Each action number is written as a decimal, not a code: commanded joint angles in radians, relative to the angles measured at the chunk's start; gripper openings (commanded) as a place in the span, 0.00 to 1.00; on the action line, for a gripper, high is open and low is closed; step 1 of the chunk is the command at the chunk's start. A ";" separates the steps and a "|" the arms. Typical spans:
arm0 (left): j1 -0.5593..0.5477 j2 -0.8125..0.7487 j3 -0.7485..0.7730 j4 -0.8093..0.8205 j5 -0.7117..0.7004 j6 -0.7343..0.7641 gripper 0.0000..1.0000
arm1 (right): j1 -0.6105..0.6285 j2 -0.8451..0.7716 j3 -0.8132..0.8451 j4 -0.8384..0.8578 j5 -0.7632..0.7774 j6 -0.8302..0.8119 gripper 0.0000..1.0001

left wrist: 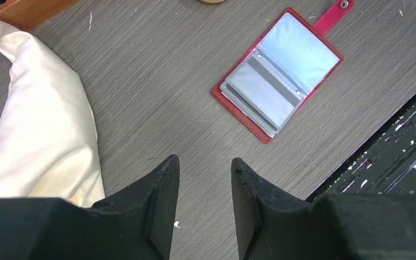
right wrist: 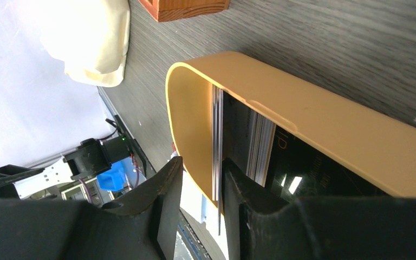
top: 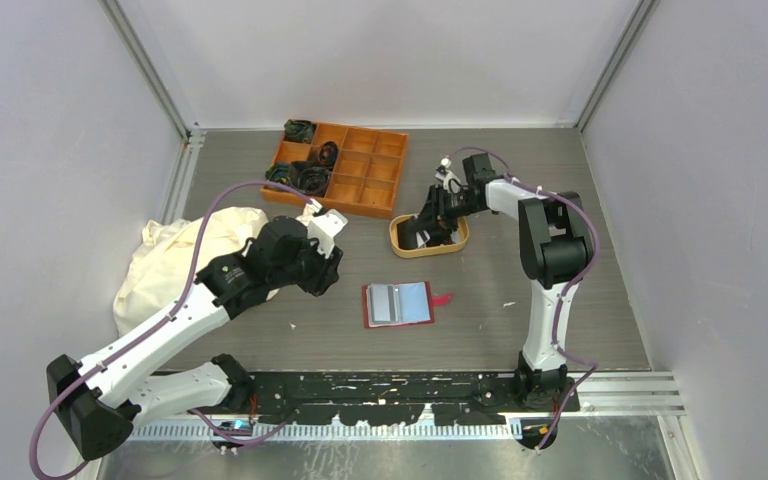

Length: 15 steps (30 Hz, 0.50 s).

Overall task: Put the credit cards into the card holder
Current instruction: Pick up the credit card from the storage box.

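The red card holder [top: 400, 304] lies open on the table, its grey and light-blue pockets facing up, also in the left wrist view [left wrist: 279, 76]. The credit cards [right wrist: 260, 149] stand on edge in the tan oval tray [right wrist: 314, 119], with one thin card [right wrist: 216, 135] against the tray's wall. My right gripper [right wrist: 201, 162] is open at the tray [top: 430, 250]. One finger is outside the wall and the other inside behind that thin card, with a gap still showing at the outer finger. My left gripper [left wrist: 205, 162] is open and empty over bare table, left of the holder.
A cream cloth bag [top: 190, 255] lies at the left, close beside my left gripper [top: 328, 270]. An orange compartment box [top: 360, 170] with dark items stands at the back, just beyond the tray. The arms' black base rail [top: 410, 390] runs along the near edge.
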 commanded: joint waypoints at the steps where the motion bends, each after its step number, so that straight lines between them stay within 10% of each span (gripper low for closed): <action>1: 0.004 -0.004 0.004 0.023 0.003 0.010 0.41 | -0.017 -0.059 0.017 -0.012 -0.022 -0.016 0.37; 15: 0.005 -0.004 0.003 0.021 0.003 0.010 0.41 | -0.057 -0.052 0.017 -0.030 -0.033 -0.018 0.26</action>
